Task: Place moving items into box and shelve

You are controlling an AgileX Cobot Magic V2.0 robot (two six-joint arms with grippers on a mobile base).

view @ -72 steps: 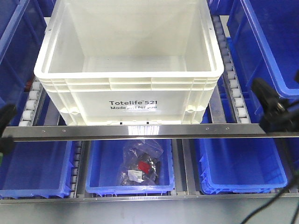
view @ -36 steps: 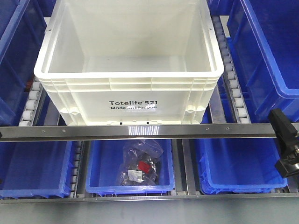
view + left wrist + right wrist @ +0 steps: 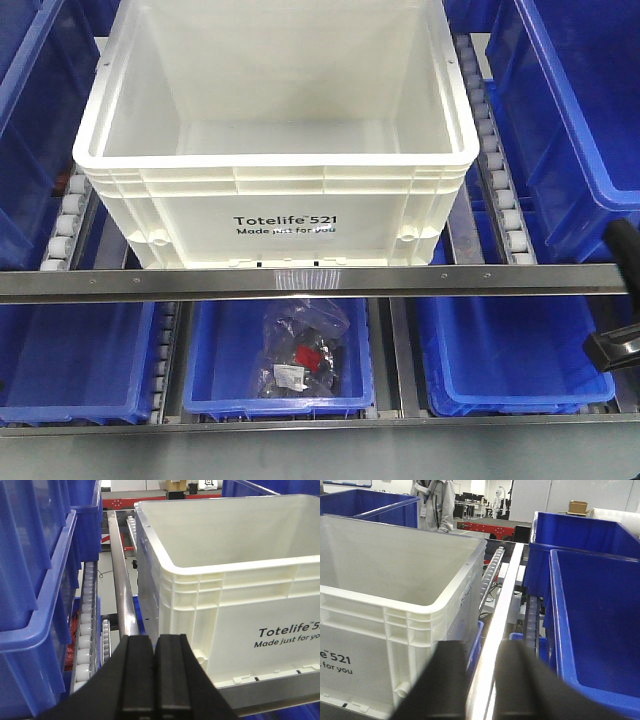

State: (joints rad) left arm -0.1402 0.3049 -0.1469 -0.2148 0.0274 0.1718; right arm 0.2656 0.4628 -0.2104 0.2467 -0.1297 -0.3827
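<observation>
White box (image 3: 275, 160) on a roller shelf, open top, nothing visible inside, black print on its front wall. Metal rail (image 3: 300, 281) just in front of the box. Below the rail, a row of blue bins (image 3: 80, 360); middle bin (image 3: 215, 360) holding a clear bag (image 3: 303, 350) of dark parts. Taller blue bins on both sides of the box. Left gripper (image 3: 155, 672) near the box's front left corner, fingers pressed together, holding nothing. Right gripper (image 3: 480, 680) near the box's front right corner, fingers narrowly apart, empty. Moving items not in view.
</observation>
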